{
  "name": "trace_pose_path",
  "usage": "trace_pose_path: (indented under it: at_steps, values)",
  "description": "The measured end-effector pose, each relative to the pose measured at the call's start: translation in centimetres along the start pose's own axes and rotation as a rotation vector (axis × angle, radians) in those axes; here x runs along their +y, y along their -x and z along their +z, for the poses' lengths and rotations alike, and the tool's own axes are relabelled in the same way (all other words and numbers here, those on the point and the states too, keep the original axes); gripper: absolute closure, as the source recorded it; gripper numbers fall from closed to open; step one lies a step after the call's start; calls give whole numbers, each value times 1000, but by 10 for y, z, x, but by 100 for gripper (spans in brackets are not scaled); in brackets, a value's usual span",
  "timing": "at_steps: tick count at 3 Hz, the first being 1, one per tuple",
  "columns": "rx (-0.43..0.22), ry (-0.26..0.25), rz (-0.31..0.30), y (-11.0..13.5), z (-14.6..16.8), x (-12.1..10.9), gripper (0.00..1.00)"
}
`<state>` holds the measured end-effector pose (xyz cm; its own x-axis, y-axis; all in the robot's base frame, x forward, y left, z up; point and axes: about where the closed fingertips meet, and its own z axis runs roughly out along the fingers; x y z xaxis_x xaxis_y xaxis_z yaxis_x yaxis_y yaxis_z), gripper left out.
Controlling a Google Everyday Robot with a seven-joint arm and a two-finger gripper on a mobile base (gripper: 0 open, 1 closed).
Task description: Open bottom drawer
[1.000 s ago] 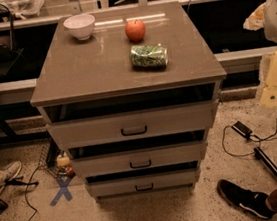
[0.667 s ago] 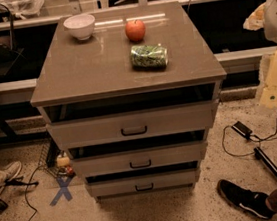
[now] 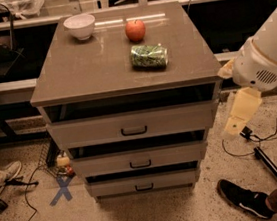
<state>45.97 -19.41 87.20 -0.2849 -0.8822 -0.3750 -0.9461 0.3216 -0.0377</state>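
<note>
- The gripper (image 3: pixel 240 112) is seen at the right of the view, hanging as a pale beige part below the white rounded arm housing (image 3: pixel 265 54). It is spread wide open.
- The gripper is held in the air beside the right edge of the cabinet, at about the level of the top drawer (image 3: pixel 133 126). It is not touching the cabinet, and nothing is seen held in it.
- The bottom drawer (image 3: pixel 143 183) is found lowest in the stack of three, well apart from the gripper, down and to the left of it. A small black bar handle (image 3: pixel 144 187) is fixed at its centre, and a dark gap is noted above its front.
- The middle drawer (image 3: pixel 139 160) is located directly above it.
- On the cabinet top (image 3: pixel 88 73) a white bowl (image 3: pixel 80 26), a red apple (image 3: pixel 135 30) and a green can (image 3: pixel 148 56) are set out apart from one another.
- On the floor a blue X mark (image 3: pixel 62 189) is recorded at the left, and a black shoe (image 3: pixel 242 198) at the lower right.
</note>
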Motion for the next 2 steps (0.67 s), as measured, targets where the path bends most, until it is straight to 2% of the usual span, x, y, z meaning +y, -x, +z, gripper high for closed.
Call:
trace_pose_path:
  at_steps: [1,2]
  values:
    - [-99,66,63,11,72,-2,0]
    - [-99,66,63,11,72,-2,0]
